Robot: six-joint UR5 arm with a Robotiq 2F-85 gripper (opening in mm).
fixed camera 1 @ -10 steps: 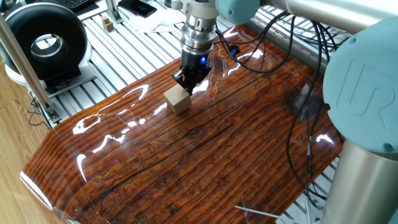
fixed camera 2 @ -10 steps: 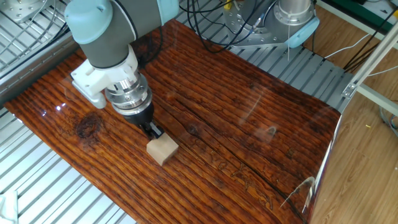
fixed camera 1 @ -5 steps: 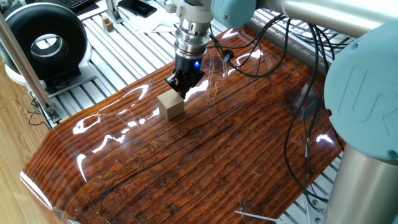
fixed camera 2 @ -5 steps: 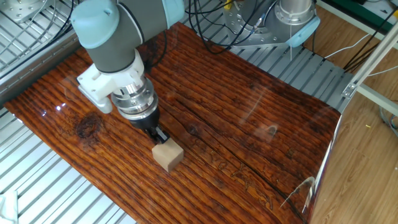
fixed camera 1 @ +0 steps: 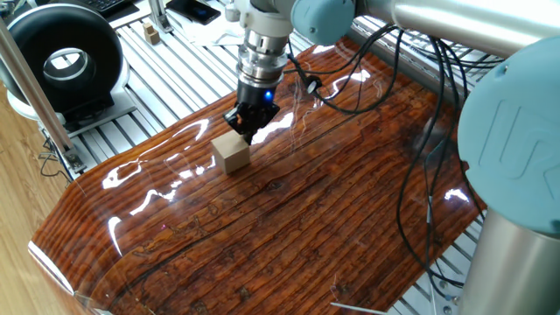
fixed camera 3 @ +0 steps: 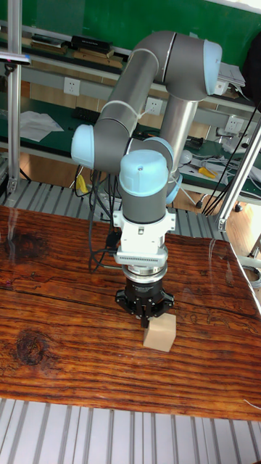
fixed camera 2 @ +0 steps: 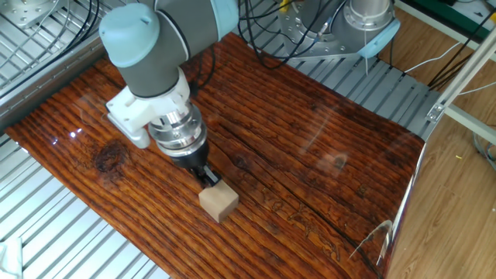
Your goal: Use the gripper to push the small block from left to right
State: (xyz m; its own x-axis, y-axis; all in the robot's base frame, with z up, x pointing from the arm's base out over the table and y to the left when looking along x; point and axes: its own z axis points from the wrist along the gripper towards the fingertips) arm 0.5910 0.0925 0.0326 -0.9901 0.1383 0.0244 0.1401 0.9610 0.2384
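The small block (fixed camera 1: 231, 153) (fixed camera 2: 218, 201) (fixed camera 3: 160, 333) is a plain tan wooden cube resting on the glossy reddish wooden table (fixed camera 1: 289, 219). My gripper (fixed camera 1: 248, 122) (fixed camera 2: 208, 177) (fixed camera 3: 147, 313) points straight down with its black fingers shut together and empty. Its tips press against one side of the cube. In the tall fixed view the gripper stands just left of and behind the block. A blue light glows on the gripper's black body.
A black round device (fixed camera 1: 61, 57) stands on the metal slats beyond the table's corner. A tiny tan block (fixed camera 1: 151, 35) lies on the slats farther back. Black cables (fixed camera 1: 411, 105) hang over the table beside the arm's base (fixed camera 1: 516, 236). A silver post (fixed camera 2: 364, 23) stands nearby.
The gripper has slid across the table with the block ahead of it; both moved right in the other fixed view and left in one fixed view.
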